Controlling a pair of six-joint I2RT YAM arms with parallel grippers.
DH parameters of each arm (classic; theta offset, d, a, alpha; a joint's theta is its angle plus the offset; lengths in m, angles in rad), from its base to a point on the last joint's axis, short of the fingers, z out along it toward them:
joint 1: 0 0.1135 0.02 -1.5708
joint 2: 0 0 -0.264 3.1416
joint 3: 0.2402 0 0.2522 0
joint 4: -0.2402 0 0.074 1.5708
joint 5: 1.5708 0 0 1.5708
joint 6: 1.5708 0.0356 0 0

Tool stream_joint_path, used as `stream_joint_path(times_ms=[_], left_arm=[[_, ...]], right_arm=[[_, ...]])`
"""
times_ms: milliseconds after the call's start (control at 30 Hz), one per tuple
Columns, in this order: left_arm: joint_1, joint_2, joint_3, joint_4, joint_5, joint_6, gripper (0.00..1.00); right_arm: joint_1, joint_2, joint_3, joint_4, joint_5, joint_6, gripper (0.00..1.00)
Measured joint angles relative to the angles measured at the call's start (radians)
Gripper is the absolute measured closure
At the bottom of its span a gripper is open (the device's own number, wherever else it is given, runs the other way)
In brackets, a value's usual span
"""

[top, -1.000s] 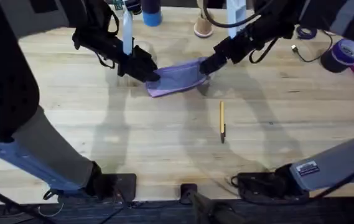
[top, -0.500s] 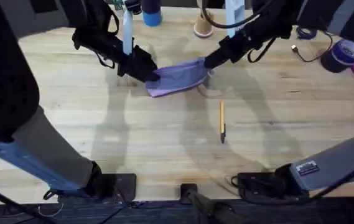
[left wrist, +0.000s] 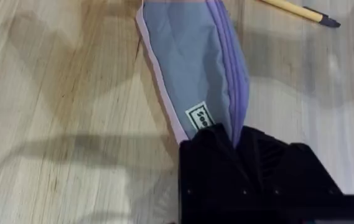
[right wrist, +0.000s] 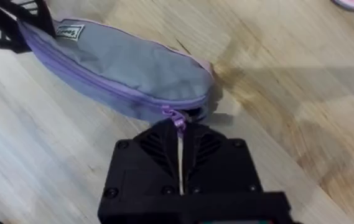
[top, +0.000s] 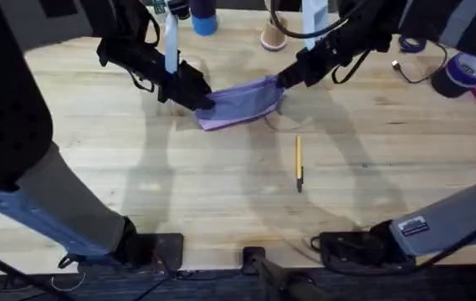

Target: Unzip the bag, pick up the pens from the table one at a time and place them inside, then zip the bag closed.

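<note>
Overhead: nearest, yellow pen (top: 299,163) alone on the table (top: 221,192). Beyond, lavender bag (top: 239,104), lilac-edged, small white label near one end. Left gripper (top: 202,97) clamped on its left end; right gripper (top: 284,79) pinching the zipper pull (right wrist: 178,118), zip barely parted.

The bag (top: 239,104) is lavender-purple with paler lilac edging, a purple zipper (right wrist: 102,79) and a small white label (left wrist: 199,116) printed in dark letters. The pen (top: 299,162) is yellow-orange with a dark tip. The table (top: 221,184) is pale wood with brown grain streaks.
</note>
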Motion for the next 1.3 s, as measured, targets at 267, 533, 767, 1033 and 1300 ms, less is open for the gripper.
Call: stream_joint_path(times_ms=[267,533,767,1033,1300], left_arm=[[0.000,0.000,0.000,0.000,0.000,0.000,0.958],[0.001,0.000,0.000,-0.002,0.000,0.000,0.958],[0.001,0.000,0.000,-0.005,0.000,0.000,0.958],[0.001,0.000,0.000,-0.005,0.000,0.000,0.958],[0.001,0.000,0.000,-0.005,0.000,0.000,0.958]], right_arm=[[0.000,-0.007,0.000,-0.002,0.001,0.000,0.968],[0.003,-0.095,0.000,-0.009,0.003,0.000,0.968],[0.003,-0.101,0.000,-0.035,0.003,0.000,0.968],[0.008,-0.101,0.000,-0.040,-0.020,0.009,0.969],[0.089,-0.101,0.000,0.006,-0.025,0.016,0.968]])
